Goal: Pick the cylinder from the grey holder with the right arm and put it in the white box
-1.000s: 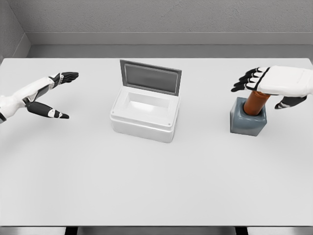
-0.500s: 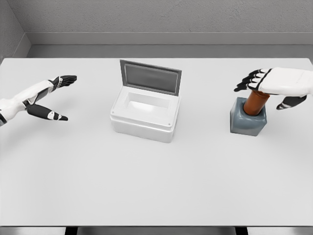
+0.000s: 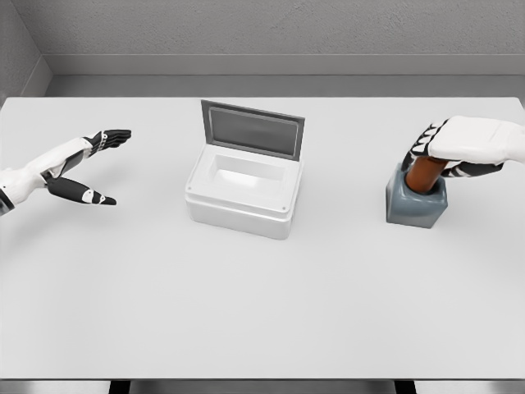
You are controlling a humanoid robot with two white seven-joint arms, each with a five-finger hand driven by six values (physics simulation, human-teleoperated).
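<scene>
One grasp is in hand: right hand (image 3: 459, 148) fingers (image 3: 420, 148) wrap the cylinder (image 3: 423, 174) in the grey holder (image 3: 414, 205), right of frame; next, lift straight up toward the white box (image 3: 242, 193). Left hand (image 3: 78, 164) fingers apart.

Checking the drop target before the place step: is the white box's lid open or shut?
Open. The white box has its lid raised at the back edge, with the pale interior visible below it.

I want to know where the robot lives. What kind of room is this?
Probably a pretend test room on a computer: just a plain white table, bare grey walls, and a white box and a grey holder to practise with.
</scene>
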